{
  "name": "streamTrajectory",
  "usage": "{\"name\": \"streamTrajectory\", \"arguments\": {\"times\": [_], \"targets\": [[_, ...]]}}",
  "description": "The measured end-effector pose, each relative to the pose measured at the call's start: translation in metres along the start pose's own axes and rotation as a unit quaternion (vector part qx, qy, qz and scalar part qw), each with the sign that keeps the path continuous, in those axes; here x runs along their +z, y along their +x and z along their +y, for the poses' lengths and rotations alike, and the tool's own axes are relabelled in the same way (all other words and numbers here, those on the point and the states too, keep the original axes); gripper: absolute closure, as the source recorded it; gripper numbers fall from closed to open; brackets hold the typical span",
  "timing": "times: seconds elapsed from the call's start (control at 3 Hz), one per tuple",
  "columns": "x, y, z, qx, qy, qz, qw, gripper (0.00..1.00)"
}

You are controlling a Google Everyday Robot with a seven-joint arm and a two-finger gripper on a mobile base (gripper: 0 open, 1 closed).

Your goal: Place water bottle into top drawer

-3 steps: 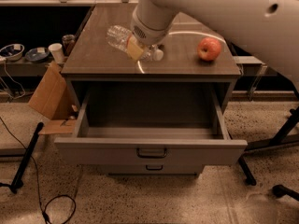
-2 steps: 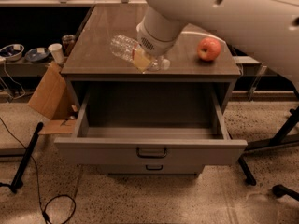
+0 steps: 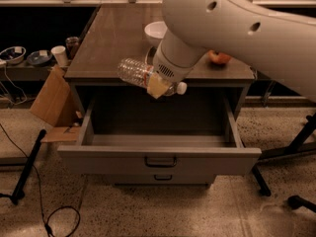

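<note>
1. Brown cardboard flap (image 3: 50,100) leaning far left.
2. Small clear ribbed plastic water bottle (image 3: 133,71) is sideways in the air, over the back of the open, wide grey top drawer (image 3: 158,157).
3. Gripper (image 3: 159,85) is pinching it near the cap.
4. Red apple (image 3: 219,58) on the right.

White rounded arm (image 3: 237,28) — dark holes; tip end effector (image 3: 159,86) perhaps tan-padded.

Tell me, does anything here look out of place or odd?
Nothing is spilled or broken. The bottle lies sideways in mid-air, but only because the gripper holds it over the open drawer. The one untidy thing is cardboard propped beside the cabinet.
</note>
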State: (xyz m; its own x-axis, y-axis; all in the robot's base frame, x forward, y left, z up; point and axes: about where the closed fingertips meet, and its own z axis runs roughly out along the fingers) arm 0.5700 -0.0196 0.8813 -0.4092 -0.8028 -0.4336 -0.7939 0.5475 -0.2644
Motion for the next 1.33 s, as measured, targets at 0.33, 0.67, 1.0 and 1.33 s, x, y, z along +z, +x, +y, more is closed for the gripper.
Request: {"name": "streamTrajectory", "arguments": {"times": [0.33, 0.67, 1.0, 1.33], "targets": [[0.011, 0.002, 0.023, -0.048, -0.028, -0.001, 0.9985, 1.00], [0.028, -0.001, 0.046, -0.104, -0.064, 0.001, 0.9925, 1.00], [0.056, 0.004, 0.064, -0.140, -0.096, 0.012, 0.9854, 1.00], [0.090, 0.013, 0.075, -0.141, -0.115, 0.019, 0.9831, 1.00]]}}
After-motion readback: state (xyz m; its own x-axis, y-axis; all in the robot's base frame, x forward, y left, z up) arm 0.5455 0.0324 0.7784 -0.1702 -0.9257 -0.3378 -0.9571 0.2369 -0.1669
